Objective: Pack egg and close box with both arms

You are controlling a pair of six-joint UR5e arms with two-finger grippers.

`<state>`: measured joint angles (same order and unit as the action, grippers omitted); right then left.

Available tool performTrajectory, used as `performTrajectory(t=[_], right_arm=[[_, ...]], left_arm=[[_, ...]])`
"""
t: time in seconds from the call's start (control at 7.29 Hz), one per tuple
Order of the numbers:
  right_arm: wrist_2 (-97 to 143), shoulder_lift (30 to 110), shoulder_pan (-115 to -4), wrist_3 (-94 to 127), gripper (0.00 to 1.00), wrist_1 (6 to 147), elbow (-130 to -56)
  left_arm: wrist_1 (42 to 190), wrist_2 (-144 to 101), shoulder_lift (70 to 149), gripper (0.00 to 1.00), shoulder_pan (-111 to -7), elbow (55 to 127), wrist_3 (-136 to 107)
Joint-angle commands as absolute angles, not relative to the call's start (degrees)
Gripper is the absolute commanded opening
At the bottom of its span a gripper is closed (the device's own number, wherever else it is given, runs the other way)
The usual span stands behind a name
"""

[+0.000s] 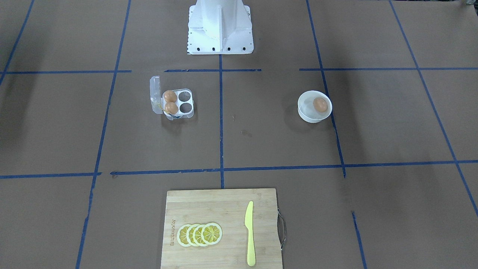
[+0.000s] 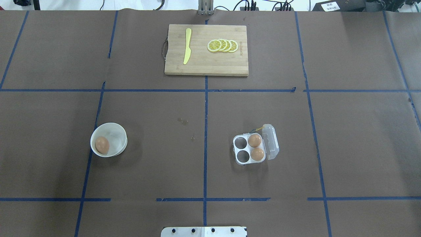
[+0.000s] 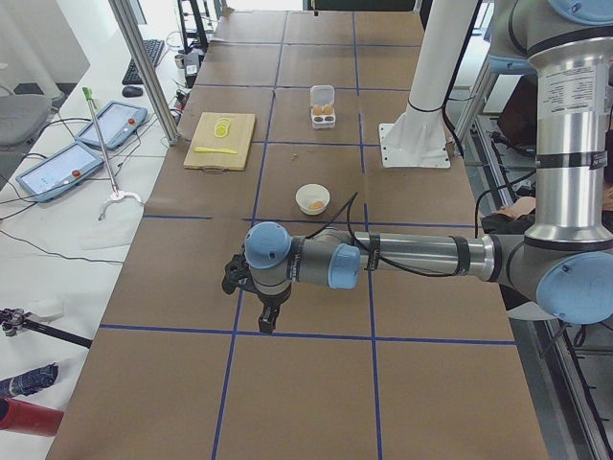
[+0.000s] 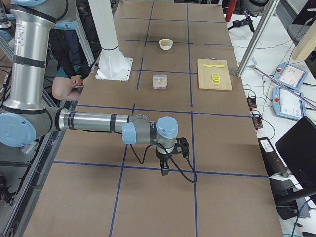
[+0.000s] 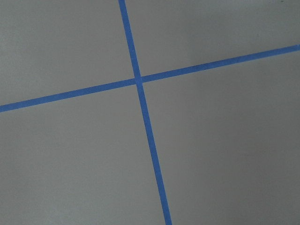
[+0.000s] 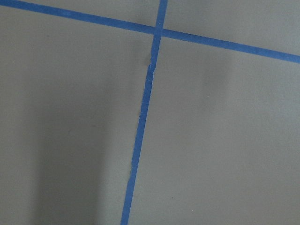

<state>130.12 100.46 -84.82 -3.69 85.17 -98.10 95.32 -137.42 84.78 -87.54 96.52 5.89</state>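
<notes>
1. My left pincer (image 3: pixel 267 318) hangs point-down over the brown table, low in the middle of the exterior left view. It is at the end of my near arm, which stretches flat across the frame. From this side I cannot tell whether it is released or clenched.
2. My right pincer (image 4: pixel 164 169) hangs the same way, low and central in the exterior right view. I cannot tell its state either.
3. Both wrist cameras see only brown table cover and a crossing of blue tape (image 5: pixel 137 79).
4. The egg (image 2: pixel 102 144) lies in the white bowl (image 2: pixel 113 130), left of centre in the overhead view, against the bowl's left wall.
5. The box (image 2: pixel 242 148) sits right of centre in that view, well apart from the bowl. Its clear lid (image 2: pixel 271 141) is open and stands along the box's right side.
6. 2 packed eggs (image 2: pixel 254 140) fill the 2 cells beside the lid. The 2 cells on the box's left side are unfilled.
7. A wooden cutting board (image 2: pixel 207 64) lies at top centre. It carries a yellow knife (image 2: pixel 187 49) and 4 overlapping lemon slices (image 2: pixel 223 45).
</notes>
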Motion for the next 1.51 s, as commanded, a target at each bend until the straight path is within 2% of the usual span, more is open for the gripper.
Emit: performTrajectory(t=[0.0, 0.55, 0.96, 1.37], right_arm=[[130.34, 100.46, -84.81, -3.69, 1.00, 85.17, -98.09], [130.25, 99.85, -84.81, -2.91, 1.00, 85.25, -98.61], [130.16, 94.86, -84.73, 0.44, 1.00, 84.99, -100.98], [130.08, 93.52, -83.41, 0.53, 1.00, 84.99, -103.79]], left_arm=[[95.27, -136.85, 85.16, 1.00, -87.54, 96.42, 5.89], [100.00, -135.88, 85.25, 1.00, -87.54, 96.68, 6.24], [102.47, -135.70, 91.20, 1.00, -87.54, 96.50, 4.06], [122.08, -135.88, 93.95, 1.00, -87.45, 95.28, 3.17]])
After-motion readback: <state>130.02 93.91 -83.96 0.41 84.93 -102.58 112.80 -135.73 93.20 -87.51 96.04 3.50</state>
